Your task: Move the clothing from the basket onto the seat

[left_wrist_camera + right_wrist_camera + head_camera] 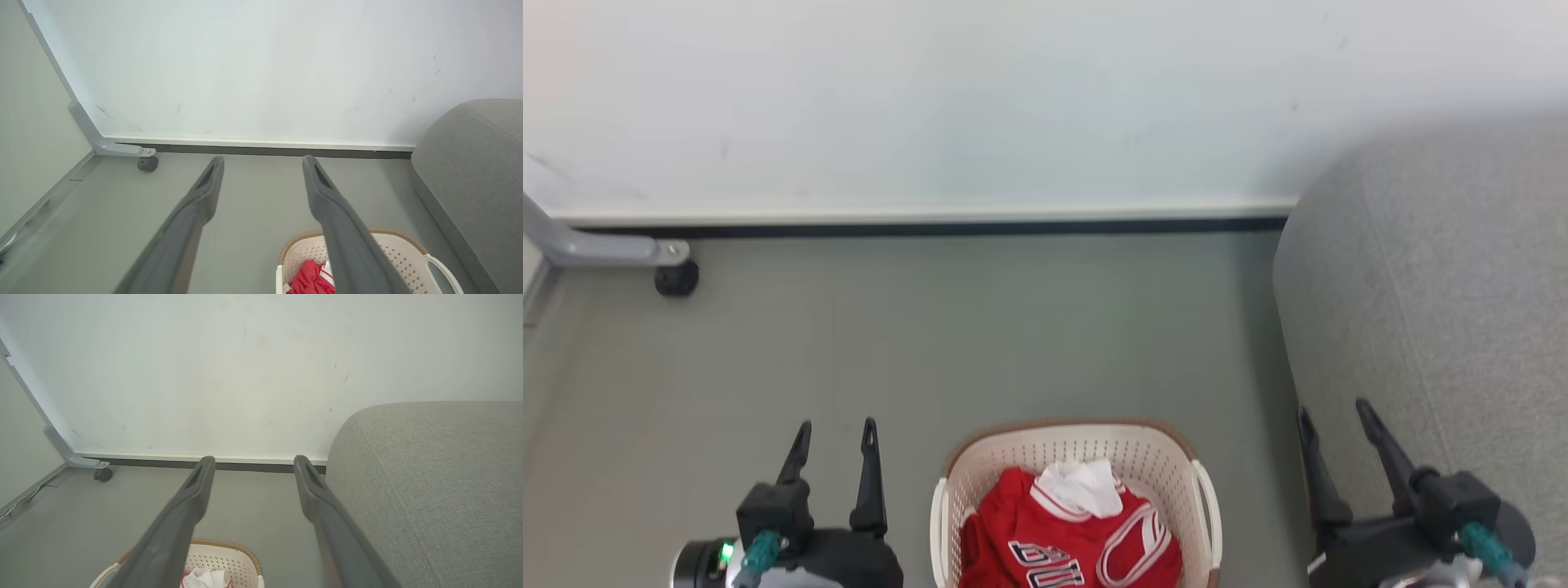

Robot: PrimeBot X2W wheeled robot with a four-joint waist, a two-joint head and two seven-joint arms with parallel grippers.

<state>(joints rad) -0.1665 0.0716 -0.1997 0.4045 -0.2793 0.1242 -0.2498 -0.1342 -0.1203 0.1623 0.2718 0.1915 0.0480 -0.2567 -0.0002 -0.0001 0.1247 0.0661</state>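
While the red clothing is lying bunched inside the basket on the floor, the left end effector is hanging left of the basket, wide open and empty, and the right end effector is hanging right of the basket, also wide and empty, beside the grey seat.

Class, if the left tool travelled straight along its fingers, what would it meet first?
The left tool would probably reach the white wall near its dark skirting; the basket lies aside. Depth is unclear.
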